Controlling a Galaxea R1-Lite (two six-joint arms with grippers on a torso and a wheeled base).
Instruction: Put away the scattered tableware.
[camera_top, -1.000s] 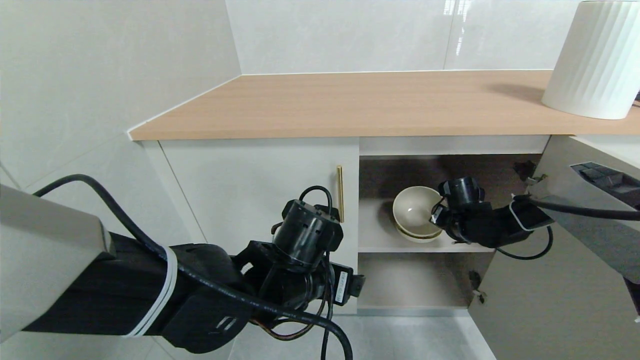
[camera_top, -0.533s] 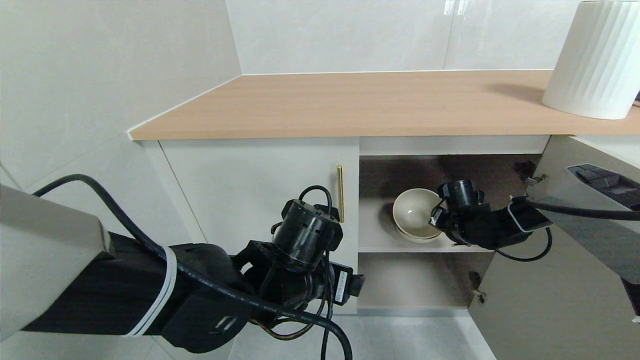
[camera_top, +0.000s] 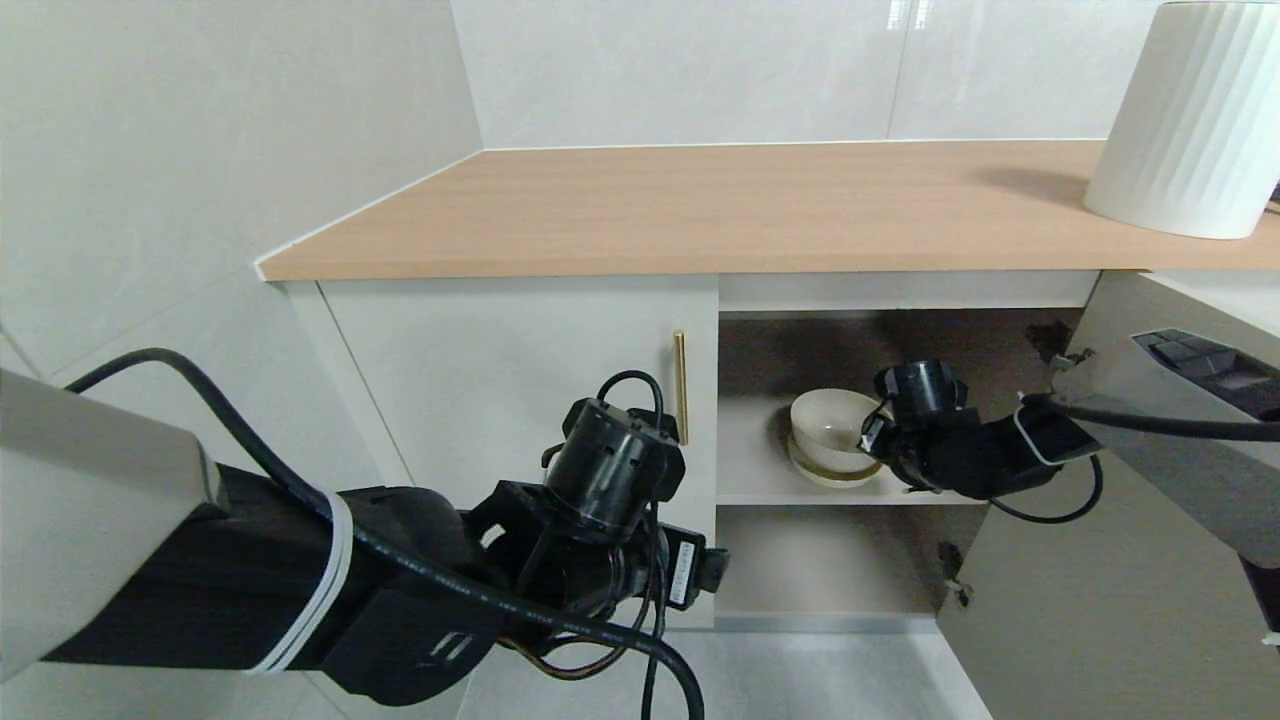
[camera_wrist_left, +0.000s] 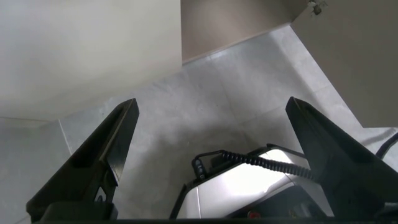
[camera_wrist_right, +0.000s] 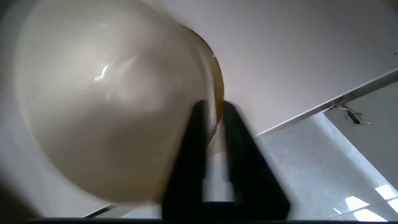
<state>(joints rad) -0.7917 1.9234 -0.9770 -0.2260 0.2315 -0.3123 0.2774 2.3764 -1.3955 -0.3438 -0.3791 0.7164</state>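
A cream bowl (camera_top: 830, 425) (camera_wrist_right: 106, 93) sits nearly level inside a second bowl with an amber rim (camera_top: 835, 478) (camera_wrist_right: 215, 78) on the middle shelf (camera_top: 750, 470) of the open cabinet. My right gripper (camera_top: 872, 432) (camera_wrist_right: 214, 112) is inside the cabinet, opening at the cream bowl's right rim, one finger on each side of the wall. My left gripper (camera_wrist_left: 212, 109) hangs low in front of the closed left door, pointing at the floor, open with nothing between its fingers.
The closed left door carries a gold handle (camera_top: 680, 385). The right door (camera_top: 1050, 600) stands swung open beside my right arm. A white ribbed container (camera_top: 1190, 120) stands on the wooden countertop (camera_top: 700, 210). The cabinet's lower shelf (camera_top: 820, 570) is bare.
The cream bowl was tipped up with its inside facing me; it has come down and levelled into the lower bowl. My right gripper dropped slightly with it. The left arm has not moved.
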